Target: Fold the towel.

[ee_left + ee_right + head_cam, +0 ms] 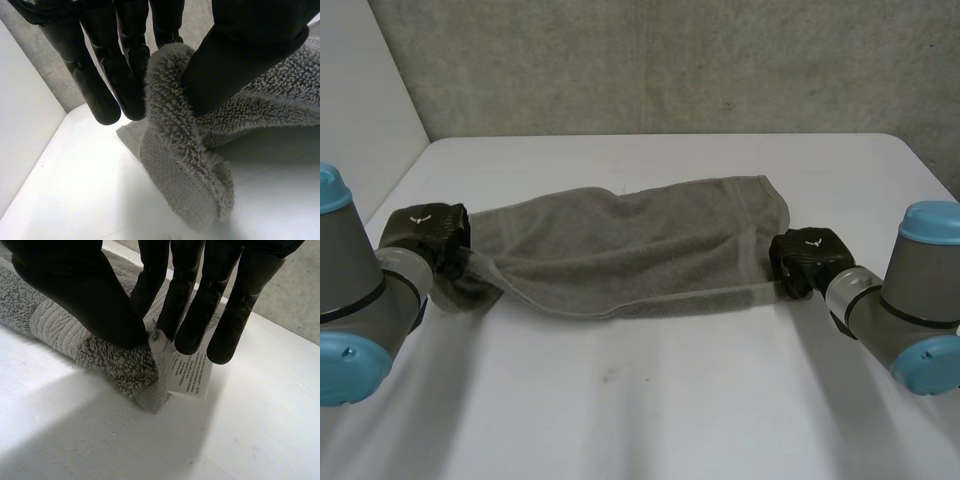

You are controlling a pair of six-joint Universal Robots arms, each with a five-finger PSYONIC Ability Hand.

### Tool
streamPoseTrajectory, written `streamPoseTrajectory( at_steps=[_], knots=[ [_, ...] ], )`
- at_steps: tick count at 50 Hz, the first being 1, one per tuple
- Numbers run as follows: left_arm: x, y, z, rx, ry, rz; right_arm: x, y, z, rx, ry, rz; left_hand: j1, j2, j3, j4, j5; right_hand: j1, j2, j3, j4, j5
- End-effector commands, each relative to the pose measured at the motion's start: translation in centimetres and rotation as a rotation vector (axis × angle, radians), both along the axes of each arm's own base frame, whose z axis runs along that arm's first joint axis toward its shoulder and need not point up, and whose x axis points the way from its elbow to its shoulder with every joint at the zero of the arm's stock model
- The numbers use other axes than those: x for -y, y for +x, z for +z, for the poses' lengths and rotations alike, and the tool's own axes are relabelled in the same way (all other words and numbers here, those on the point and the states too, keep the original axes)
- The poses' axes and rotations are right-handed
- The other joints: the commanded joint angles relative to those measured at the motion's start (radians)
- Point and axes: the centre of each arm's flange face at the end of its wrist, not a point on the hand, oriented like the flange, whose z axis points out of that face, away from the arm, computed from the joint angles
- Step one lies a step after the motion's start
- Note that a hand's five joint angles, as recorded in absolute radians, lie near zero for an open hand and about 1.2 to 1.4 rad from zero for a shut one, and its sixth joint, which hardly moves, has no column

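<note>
A grey towel (630, 245) lies stretched sideways across the white table (650, 400), rumpled along its near edge. My left hand (425, 235) is at the towel's left end, and its own wrist view has the thumb and fingers (115, 85) pinching a raised fold of towel (175, 150) that hangs down to the table. My right hand (808, 258) is at the near right corner. There its thumb and fingers (185, 315) pinch the towel corner (130, 365), with a white care label (190, 372) sticking out below them.
A white wall (360, 100) runs along the table's left side and a grey concrete wall (670, 60) stands behind it. Bare table lies in front of the towel between my two arms.
</note>
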Motion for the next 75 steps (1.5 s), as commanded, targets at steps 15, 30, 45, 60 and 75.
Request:
streamPoseTrajectory(
  at_steps=[15, 30, 45, 60, 75],
  knots=[
    [-0.9, -0.4, -0.7, 0.011, 0.026, -0.021, -2.0, -0.4, -0.2, -0.039, 0.164, 0.014, 0.253, 0.180, 0.179, 0.179, 0.226, -0.515, -0.336, -0.336, -0.343, -0.311],
    [-0.9, -0.4, -0.7, 0.010, 0.027, -0.022, -2.0, -0.4, -0.3, -0.043, 0.160, 0.013, 0.253, 0.180, 0.179, 0.179, 0.226, -0.559, -0.381, -0.380, -0.387, -0.355],
    [-0.9, -0.4, -0.8, 0.012, 0.026, -0.023, -0.5, 0.0, -0.7, -0.080, 0.057, 0.038, 0.253, 0.180, 0.179, 0.179, 0.226, -0.500, -0.322, -0.322, -0.328, -0.296],
    [-0.9, -0.5, -1.0, 0.013, 0.032, -0.024, 1.7, 0.6, -0.1, -0.066, 0.000, 0.031, 0.253, 0.180, 0.179, 0.179, 0.226, 0.033, 0.211, 0.212, 0.205, 0.237],
    [-2.4, -1.6, -1.0, 0.019, 0.046, -0.069, 1.9, 0.1, 4.0, -0.017, -0.061, 0.007, 0.253, 0.180, 0.179, 0.179, 0.226, 0.033, 0.211, 0.212, 0.205, 0.237]
  ],
)
